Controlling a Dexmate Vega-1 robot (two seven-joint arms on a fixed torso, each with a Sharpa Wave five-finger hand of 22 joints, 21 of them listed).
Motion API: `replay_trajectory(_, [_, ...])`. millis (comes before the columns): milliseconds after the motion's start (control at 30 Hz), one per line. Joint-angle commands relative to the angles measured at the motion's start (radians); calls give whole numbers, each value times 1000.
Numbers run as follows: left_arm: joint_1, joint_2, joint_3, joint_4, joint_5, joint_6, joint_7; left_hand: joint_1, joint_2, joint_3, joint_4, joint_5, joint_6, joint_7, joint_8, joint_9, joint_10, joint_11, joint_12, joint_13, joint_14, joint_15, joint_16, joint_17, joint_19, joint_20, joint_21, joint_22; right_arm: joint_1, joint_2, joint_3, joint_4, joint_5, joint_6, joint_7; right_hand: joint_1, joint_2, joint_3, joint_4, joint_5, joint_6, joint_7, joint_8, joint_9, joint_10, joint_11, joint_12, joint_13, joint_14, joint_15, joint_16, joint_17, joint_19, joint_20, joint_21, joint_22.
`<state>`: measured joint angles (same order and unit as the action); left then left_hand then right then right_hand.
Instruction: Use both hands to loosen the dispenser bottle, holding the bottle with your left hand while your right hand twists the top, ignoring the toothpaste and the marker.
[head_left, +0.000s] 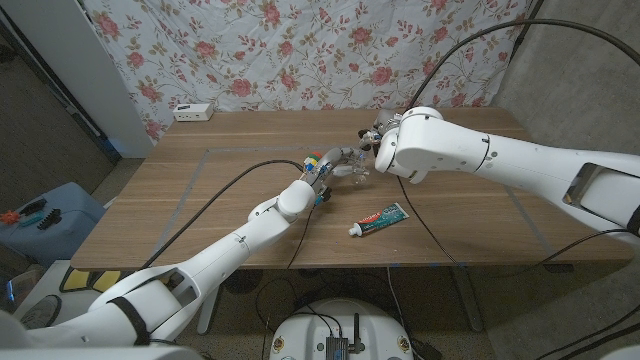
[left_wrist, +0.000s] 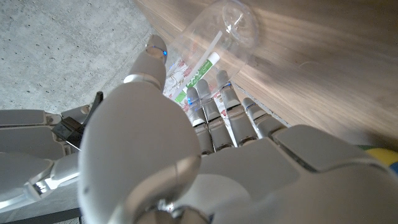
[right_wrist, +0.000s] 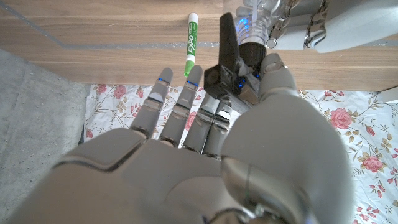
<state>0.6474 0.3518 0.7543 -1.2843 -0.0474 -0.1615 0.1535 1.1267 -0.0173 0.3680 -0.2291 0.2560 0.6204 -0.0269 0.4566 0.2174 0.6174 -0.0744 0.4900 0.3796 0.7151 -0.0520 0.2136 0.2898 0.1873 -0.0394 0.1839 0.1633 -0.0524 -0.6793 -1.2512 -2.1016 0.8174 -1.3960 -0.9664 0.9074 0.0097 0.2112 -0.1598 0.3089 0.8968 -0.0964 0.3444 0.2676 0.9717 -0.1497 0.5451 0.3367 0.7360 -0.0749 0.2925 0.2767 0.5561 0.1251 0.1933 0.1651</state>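
Note:
The clear dispenser bottle (head_left: 358, 172) stands near the table's middle, between both hands. My left hand (head_left: 335, 163) wraps its fingers around the bottle's body. In the left wrist view the left hand (left_wrist: 186, 155) holds the clear, unlabelled bottle (left_wrist: 214, 40), with the thumb on one side and the fingers on the other. My right hand (head_left: 376, 134) sits over the bottle's top. In the right wrist view the right hand (right_wrist: 205, 155) has the black pump top (right_wrist: 229, 50) beside its thumb, above the bottle neck (right_wrist: 258, 12).
A toothpaste tube (head_left: 380, 217) lies on the wooden table (head_left: 200, 200) in front of the bottle. A green marker (right_wrist: 190, 43) lies on the table beyond the right hand's fingers. A white box (head_left: 192, 112) sits at the back left edge. Cables trail across the table.

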Motion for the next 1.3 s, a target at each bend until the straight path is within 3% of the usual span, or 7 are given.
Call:
replay_trajectory(33, [-5,-4,1,11,-1,0,4,-117,141,79,71,5,90,-25,4,1,106,-67,5,146,21,-97,5,1,6,1,-1,1,-8,-9,18,-18,-55,0,61,9,3,-1,6,5,9,-5,7,1,3,2,6,3,6,-104,5,3,1,-4,-4,4])
replay_trajectory(767, [-13,-14,5,31,4,-12,13,-117,140,78,71,4,91,-26,4,1,104,-68,1,144,19,-98,6,0,6,2,-1,1,3,-50,32,-69,-38,0,83,9,4,-3,12,6,11,-2,10,-2,3,2,8,2,6,-102,0,6,-1,-1,-5,4])
replay_trajectory(1067, [-6,-10,5,14,10,4,24,-119,140,76,72,3,91,-26,4,1,104,-68,0,143,20,-99,8,1,5,2,-1,1,-12,-74,61,-113,-69,0,121,13,7,-3,12,7,13,-2,11,-4,7,1,8,-1,7,-101,1,11,-1,-1,-5,4])
replay_trajectory(1300, [7,1,1,-13,15,25,35,-119,138,76,71,3,94,-29,4,1,105,-68,0,143,19,-100,8,0,5,3,-1,1,-7,-87,67,-136,-27,0,92,15,6,-3,12,7,15,0,13,-5,10,4,10,-2,9,-99,-2,10,2,1,-4,4])
